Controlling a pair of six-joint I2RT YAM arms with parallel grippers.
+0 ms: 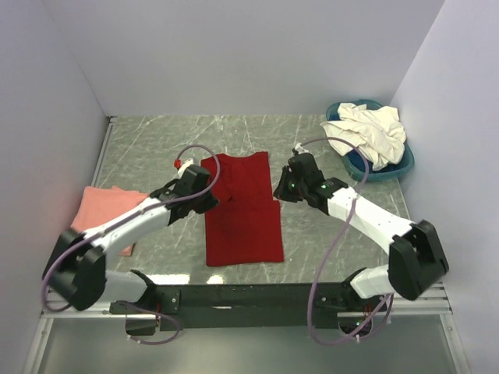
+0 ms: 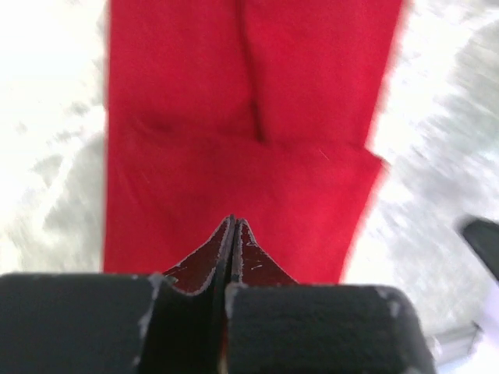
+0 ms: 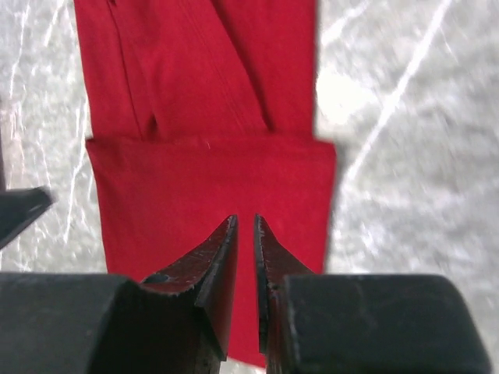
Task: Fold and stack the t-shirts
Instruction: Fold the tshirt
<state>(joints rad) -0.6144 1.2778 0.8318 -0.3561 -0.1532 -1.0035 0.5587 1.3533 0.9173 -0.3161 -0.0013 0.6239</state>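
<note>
A deep red t-shirt [image 1: 242,212] lies flat mid-table as a long narrow strip with a crosswise fold edge halfway along. It fills the left wrist view [image 2: 257,117] and the right wrist view [image 3: 210,179]. My left gripper [image 1: 209,196] hangs over the shirt's left edge, its jaws [image 2: 234,222] pressed together with no cloth showing between them. My right gripper [image 1: 282,187] hovers at the shirt's right edge. Its tips [image 3: 244,220] stand a narrow gap apart, with nothing in the gap. A salmon-pink t-shirt [image 1: 101,209] lies at the left. Cream-white t-shirts [image 1: 368,132] are heaped in the basin.
A round blue basin [image 1: 398,165] sits in the back right corner against the white walls. The left arm reaches across the pink shirt. A black bar [image 1: 249,296] with both arm bases runs along the near edge.
</note>
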